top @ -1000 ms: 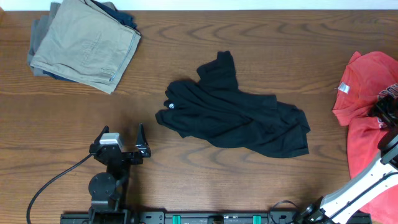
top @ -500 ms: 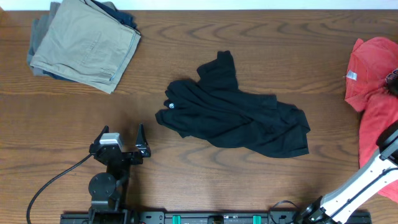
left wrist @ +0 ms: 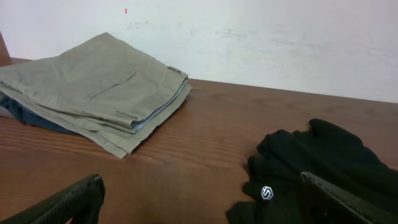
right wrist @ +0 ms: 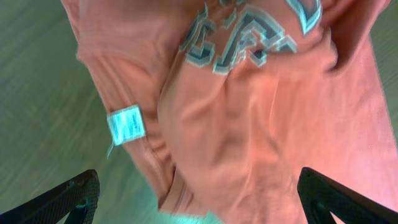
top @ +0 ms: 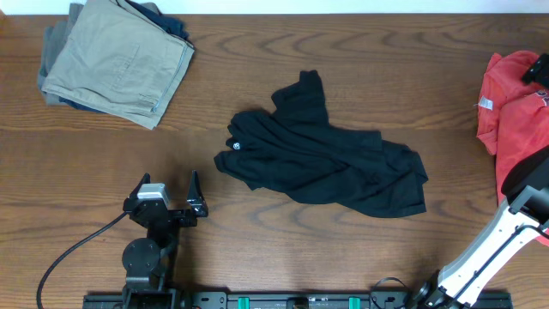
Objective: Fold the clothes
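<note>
As jaws gape, clothes [top: 326, 163] seem untouched

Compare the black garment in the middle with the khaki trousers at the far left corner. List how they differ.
The black garment lies crumpled and sprawled; the khaki trousers are folded flat with straight edges. The black garment sits alone mid-table, while the khaki trousers top a stack, with darker cloth showing beneath them. The black garment bears a small white round logo; the khaki trousers show no marking. Both rest on the wooden table.
</note>
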You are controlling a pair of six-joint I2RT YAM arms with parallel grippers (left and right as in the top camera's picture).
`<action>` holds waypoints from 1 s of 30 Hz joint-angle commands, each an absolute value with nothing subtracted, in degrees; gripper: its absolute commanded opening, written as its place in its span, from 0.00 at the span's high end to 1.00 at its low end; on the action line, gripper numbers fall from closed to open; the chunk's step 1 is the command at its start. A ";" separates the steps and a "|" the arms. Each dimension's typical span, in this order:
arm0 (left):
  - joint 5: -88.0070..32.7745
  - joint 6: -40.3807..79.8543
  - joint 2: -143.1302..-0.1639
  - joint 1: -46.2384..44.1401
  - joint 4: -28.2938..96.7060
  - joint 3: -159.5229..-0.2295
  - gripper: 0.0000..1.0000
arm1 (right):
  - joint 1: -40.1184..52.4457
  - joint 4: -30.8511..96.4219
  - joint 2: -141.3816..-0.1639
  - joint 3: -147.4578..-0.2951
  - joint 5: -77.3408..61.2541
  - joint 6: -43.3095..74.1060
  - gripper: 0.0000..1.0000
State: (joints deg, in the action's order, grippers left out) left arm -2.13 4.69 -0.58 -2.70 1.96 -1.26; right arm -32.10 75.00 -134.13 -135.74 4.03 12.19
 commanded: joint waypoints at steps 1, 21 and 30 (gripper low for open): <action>-0.60 5.15 -0.23 -2.81 4.03 -0.23 0.02 | -31.97 78.72 -133.43 -135.04 6.22 17.58 0.01; -0.60 5.15 -0.23 -2.81 4.03 -0.23 0.02 | -36.29 76.82 -133.43 -104.01 12.64 21.63 0.08; -0.60 5.15 -0.23 -2.81 4.03 -0.23 0.02 | -41.52 74.52 -133.40 -103.70 20.91 21.61 0.62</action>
